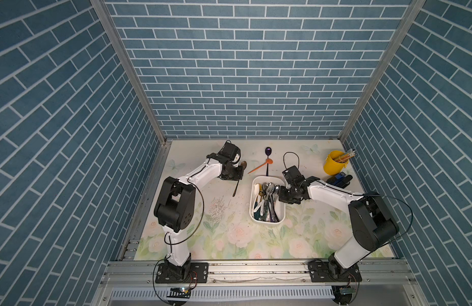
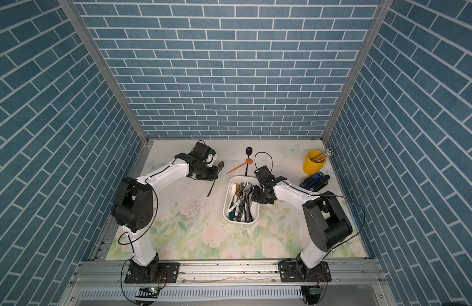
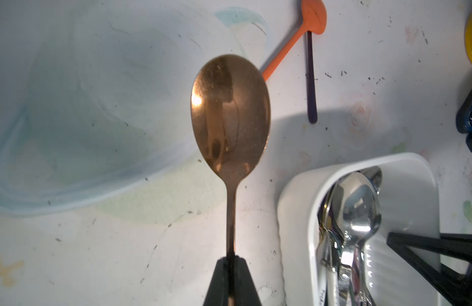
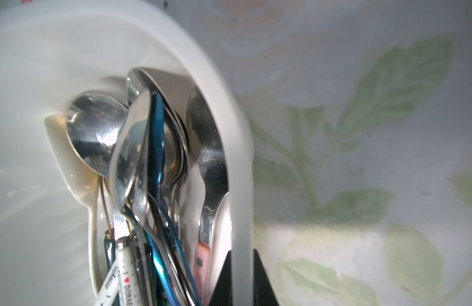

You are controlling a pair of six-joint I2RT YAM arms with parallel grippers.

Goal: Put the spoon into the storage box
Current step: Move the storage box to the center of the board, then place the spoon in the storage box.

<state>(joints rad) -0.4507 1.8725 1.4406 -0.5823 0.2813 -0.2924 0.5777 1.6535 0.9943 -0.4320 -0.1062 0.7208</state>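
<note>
Left gripper (image 3: 231, 261) clamped on copper spoon (image 3: 231, 114) handle, arm elbow-bent, reaching toward the back wall; right gripper (image 4: 241, 254) pinched on storage box (image 4: 229, 106) side wall, forearm angled inward

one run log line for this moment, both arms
left pincer: shut on copper spoon handle | right pincer: shut on storage box wall | copper spoon: not yet in storage box

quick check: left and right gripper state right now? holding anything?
Left gripper: shut on the copper spoon, at its handle.
Right gripper: shut on the storage box, fingers either side of its wall.
</note>
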